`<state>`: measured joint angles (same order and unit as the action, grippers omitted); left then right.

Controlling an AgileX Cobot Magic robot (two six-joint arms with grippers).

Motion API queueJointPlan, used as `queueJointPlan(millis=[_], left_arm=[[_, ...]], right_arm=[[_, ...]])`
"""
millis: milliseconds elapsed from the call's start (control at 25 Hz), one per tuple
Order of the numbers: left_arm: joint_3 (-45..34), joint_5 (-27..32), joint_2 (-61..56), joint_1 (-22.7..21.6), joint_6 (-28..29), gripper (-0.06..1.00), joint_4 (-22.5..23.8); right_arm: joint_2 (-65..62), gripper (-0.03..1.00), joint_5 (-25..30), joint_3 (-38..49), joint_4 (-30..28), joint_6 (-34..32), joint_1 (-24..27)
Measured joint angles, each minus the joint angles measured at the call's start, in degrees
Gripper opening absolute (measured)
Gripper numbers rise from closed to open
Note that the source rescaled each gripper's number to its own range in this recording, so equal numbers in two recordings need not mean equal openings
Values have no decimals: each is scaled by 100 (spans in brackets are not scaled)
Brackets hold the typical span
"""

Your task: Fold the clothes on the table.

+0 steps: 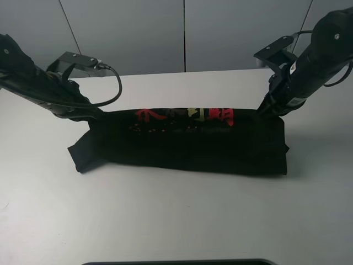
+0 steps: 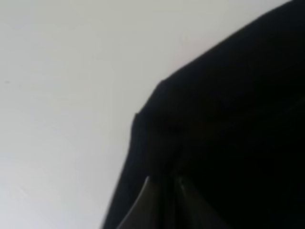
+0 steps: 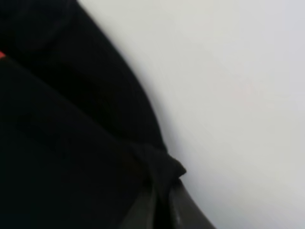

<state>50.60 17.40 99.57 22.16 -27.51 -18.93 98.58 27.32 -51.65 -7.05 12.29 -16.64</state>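
Mid-fold: the black T-shirt (image 1: 187,143) lies as a long band on the white table (image 1: 165,221). My right gripper (image 3: 161,191) is clamped on one far corner. The left gripper (image 2: 164,183) seems pinched on the other, though that view is murky. Next, I'd let go cleanly.

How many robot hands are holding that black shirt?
2. The left hand pinches the shirt at its left end; the right hand pinches its right end. No others are in view.
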Motion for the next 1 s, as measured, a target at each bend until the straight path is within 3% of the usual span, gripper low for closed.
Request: queueJointPlan(millis=[80, 160, 200, 240, 320, 360, 400, 520, 680, 840, 1000], left_arm=[[-9, -273, -1, -25, 13, 7, 31], [-9, -467, -1, -35, 13, 17, 38], [-9, -493, -1, -35, 13, 27, 38], [-9, -493, -1, -35, 13, 40, 38], [-9, -493, -1, -35, 98, 78, -88], [-9, -482, -1, -35, 197, 91, -166], [-9, -439, 2, -35, 253, 96, -250], [-9, -107, 2, -35, 377, 99, -386], [-9, 476, 11, -35, 458, 100, -519], [171, 1180, 11, -35, 477, 100, -576], [433, 1536, 11, -35, 477, 100, -597]], right_arm=[[73, 1, -135, 0, -184, -84, 0], [93, 11, -204, 0, -292, -162, 0], [93, 21, -215, 0, -303, -186, 0], [93, 39, -229, 0, -314, -210, 0], [93, 80, -239, 0, -314, -459, 0], [93, 92, -239, 0, -314, -688, 0], [93, 96, -196, 0, -302, -952, 0], [93, 100, 281, -105, -291, -1626, 0], [83, 100, 845, -136, -78, -1992, 0], [176, 100, 981, -126, 277, -2063, 0], [260, 100, 981, -113, 150, -2283, 0]])
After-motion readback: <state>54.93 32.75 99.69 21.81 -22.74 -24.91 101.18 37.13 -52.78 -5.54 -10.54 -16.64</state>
